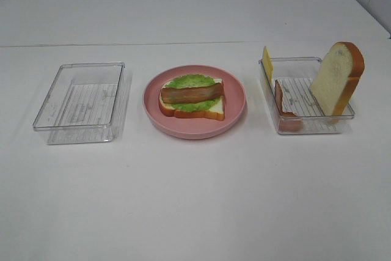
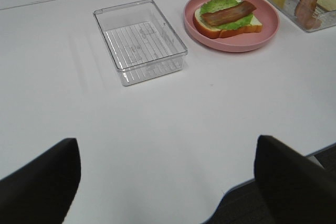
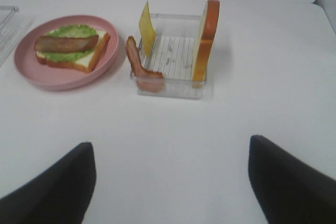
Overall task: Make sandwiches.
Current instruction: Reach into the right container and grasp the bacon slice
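A half-built sandwich [image 1: 192, 97] lies on the round pink plate [image 1: 235, 114]: one bread slice, green lettuce [image 1: 190, 82] and one bacon strip [image 1: 191, 93] on top. It also shows in the left wrist view [image 2: 227, 17] and the right wrist view [image 3: 71, 50]. The right clear tray [image 1: 305, 123] holds a second bread slice [image 1: 338, 79] standing on edge, a bacon strip [image 1: 282, 107] leaning on its wall, and a yellow cheese slice [image 1: 267, 62] upright. My left gripper [image 2: 167, 179] and right gripper [image 3: 170, 182] are open and empty, low over the near table, outside the high view.
An empty clear tray [image 1: 79, 99] stands left of the plate, also in the left wrist view [image 2: 140, 40]. The white table's front edge [image 2: 236, 187] lies near my left gripper. White bare table surrounds the three containers.
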You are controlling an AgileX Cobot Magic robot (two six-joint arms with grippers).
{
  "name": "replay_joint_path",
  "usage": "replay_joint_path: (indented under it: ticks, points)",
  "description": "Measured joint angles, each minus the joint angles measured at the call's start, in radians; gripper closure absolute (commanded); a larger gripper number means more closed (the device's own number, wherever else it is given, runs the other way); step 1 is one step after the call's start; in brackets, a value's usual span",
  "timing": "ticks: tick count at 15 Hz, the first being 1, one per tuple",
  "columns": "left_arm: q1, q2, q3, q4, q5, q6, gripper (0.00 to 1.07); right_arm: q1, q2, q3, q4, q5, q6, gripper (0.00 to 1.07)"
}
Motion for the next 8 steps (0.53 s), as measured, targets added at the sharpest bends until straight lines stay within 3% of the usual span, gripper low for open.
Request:
replay_joint_path:
  ticks: [3, 8]
  points:
    - [0.000, 0.000, 0.000, -0.004, 0.000, 0.018, 0.22, 0.000, 0.271, -0.002, 0.051, -0.282, 0.000, 0.31]
    - [0.000, 0.000, 0.000, -0.003, 0.000, 0.019, 0.22, 0.000, 0.693, -0.159, 0.132, -0.361, 0.000, 0.31]
